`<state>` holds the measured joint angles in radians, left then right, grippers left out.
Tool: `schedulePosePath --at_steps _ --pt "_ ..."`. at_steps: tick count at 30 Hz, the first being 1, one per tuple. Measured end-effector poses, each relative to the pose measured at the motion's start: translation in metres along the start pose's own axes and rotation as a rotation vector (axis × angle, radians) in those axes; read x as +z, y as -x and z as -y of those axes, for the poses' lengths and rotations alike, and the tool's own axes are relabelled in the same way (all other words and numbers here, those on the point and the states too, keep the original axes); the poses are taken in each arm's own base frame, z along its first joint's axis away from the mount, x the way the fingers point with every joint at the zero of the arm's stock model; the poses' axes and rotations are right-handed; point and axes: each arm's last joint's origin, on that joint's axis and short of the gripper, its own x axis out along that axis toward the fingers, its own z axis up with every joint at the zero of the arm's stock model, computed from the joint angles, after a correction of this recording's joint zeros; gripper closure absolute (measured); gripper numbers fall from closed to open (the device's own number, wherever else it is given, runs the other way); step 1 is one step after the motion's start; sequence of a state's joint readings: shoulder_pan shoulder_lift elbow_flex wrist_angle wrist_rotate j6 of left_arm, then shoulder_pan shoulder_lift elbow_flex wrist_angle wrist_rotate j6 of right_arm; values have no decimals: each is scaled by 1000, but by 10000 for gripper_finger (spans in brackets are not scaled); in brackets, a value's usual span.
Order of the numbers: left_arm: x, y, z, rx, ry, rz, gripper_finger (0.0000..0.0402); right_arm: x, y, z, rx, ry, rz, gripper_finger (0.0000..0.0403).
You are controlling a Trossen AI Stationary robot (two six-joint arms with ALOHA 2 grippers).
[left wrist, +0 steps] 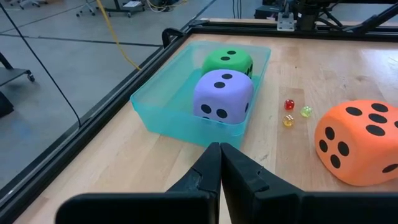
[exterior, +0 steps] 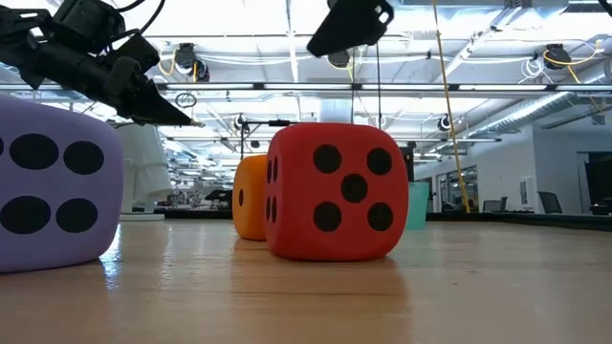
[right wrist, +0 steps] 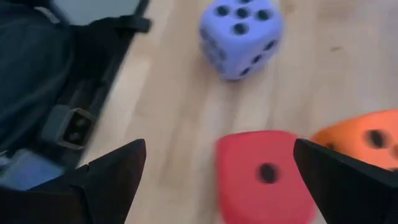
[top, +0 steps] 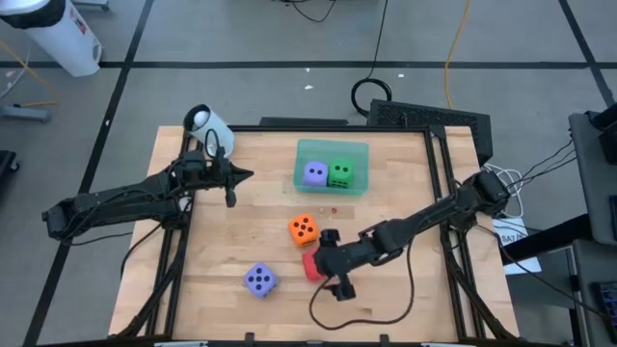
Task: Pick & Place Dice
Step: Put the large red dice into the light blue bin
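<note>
The teal tray (top: 333, 149) holds a lavender die (top: 315, 173) and a green die (top: 340, 173); both also show in the left wrist view, lavender die (left wrist: 222, 94) and green die (left wrist: 228, 61). An orange die (top: 304, 228), a red die (top: 310, 266) and a second purple die (top: 260, 280) rest on the wood. My right gripper (right wrist: 219, 149) is open and hovers above the red die (right wrist: 258, 171), one finger on each side, clear of it in the low view (exterior: 349, 24). My left gripper (left wrist: 220, 155) is shut, in the air left of the tray.
Three tiny translucent dice (left wrist: 292, 112) lie between the tray and the orange die (left wrist: 357, 140). A white cylinder (top: 207, 125) sits at the table's far left corner. A black cable (top: 366, 313) loops near the right arm. A raised black frame (top: 439, 183) runs along the table's edges.
</note>
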<state>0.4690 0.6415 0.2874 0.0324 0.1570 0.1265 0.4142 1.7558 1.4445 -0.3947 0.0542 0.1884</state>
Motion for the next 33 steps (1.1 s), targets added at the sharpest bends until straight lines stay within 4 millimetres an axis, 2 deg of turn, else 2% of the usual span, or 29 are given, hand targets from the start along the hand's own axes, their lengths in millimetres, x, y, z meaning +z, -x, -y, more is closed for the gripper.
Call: schedulePosePath --at_steps 5,12,23,33 --pt "0 0 0 0 0 1 380 -6 -2 -3 -1 -29 -54 3" --pt "0 0 0 0 0 2 380 -9 -16 -1 -100 9 -49 3" --pt "0 0 0 0 -1 2 380 -25 -43 3 -222 63 -134 3" --pt "0 0 0 -1 0 -1 380 -29 -53 19 -207 26 -182 3"
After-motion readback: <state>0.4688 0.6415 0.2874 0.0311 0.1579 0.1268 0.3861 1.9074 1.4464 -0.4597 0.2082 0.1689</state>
